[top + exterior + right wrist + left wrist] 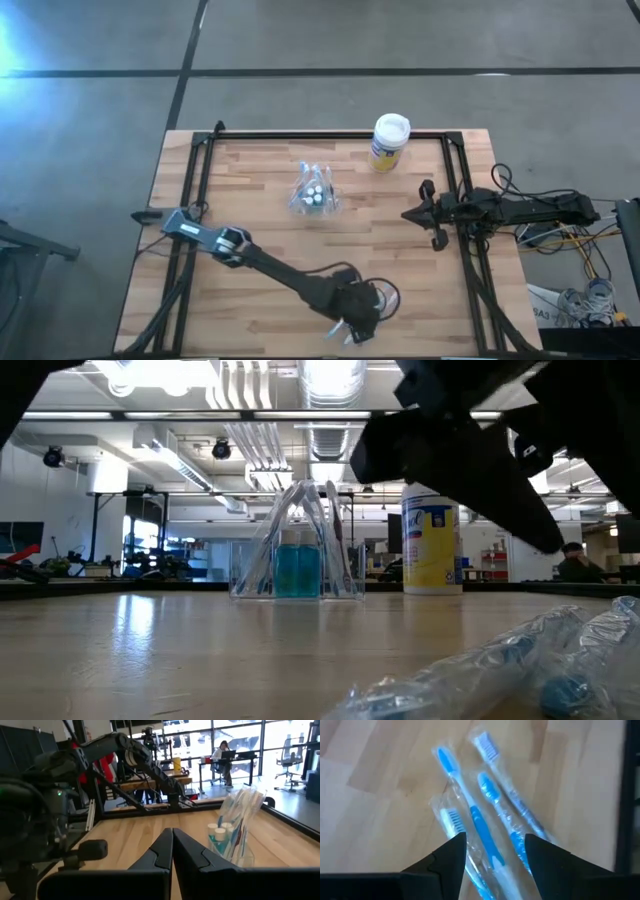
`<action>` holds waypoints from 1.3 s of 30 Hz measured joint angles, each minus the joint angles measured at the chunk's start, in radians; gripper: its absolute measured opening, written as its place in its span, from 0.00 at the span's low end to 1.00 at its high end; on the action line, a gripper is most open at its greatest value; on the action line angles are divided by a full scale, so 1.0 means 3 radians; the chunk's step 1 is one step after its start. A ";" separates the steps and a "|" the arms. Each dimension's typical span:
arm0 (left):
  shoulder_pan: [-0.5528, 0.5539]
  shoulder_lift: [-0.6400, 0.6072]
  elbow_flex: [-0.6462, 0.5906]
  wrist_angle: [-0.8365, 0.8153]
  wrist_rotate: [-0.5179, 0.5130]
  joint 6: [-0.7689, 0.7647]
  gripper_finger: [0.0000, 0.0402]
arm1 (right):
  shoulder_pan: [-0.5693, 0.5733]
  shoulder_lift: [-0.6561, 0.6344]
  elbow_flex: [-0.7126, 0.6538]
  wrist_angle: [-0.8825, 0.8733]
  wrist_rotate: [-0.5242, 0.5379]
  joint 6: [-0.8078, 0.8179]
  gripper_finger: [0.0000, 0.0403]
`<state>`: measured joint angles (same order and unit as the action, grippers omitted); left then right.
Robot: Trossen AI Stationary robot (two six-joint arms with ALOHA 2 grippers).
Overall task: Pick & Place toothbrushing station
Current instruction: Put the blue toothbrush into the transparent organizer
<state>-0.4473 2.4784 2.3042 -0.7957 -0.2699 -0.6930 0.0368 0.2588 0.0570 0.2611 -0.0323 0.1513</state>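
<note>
**Brushes at the lower edge, holder mid-table**

At the lower centre of the high view, a small heap of wrapped toothbrushes (345, 330) lies on the table (250, 210), right under the left gripper (352, 325). The left wrist view shows that gripper's two fingers (451, 854) standing apart, straddling the blue-and-white brushes (485, 832) without pinching any. The brushes lie side by side in crinkled clear wrap, so a good pick would, I judge, settle on the one brush lying between the fingers, close squarely across its handle, and avoid catching a neighbour's wrap.

The clear holder (314, 192) stands upright at the upper middle of the high view, already carrying brushes and white-capped bottles of teal liquid. It looks light and narrow-mouthed; lowering a brush in steeply should keep it from tipping.

A canister (389, 141) stands near the upper edge, to the right of the holder and apart from it.

The heap sits close to the table's lower edge, so a sideways nudge could push brushes off. Bare wood between heap and holder gives an open path. The right gripper (412, 213) waits at the right of the table, fingers together, holding nothing, clear of that path.
</note>
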 joint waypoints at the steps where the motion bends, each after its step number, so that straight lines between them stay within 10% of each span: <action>1: 0.0001 0.0073 0.0106 -0.0095 -0.0001 -0.0002 0.51 | 0.0000 0.0000 -0.0004 -0.0001 -0.0005 0.0000 0.02; 39: 0.0041 0.0002 0.0161 -0.1390 -0.0288 -0.0581 0.51 | 0.0000 0.0001 -0.0006 0.0017 -0.0006 -0.0050 0.02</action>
<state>-0.4349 2.4790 2.3524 -1.2128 -0.3564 -0.8673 0.0368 0.2592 0.0551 0.2661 -0.0341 0.1364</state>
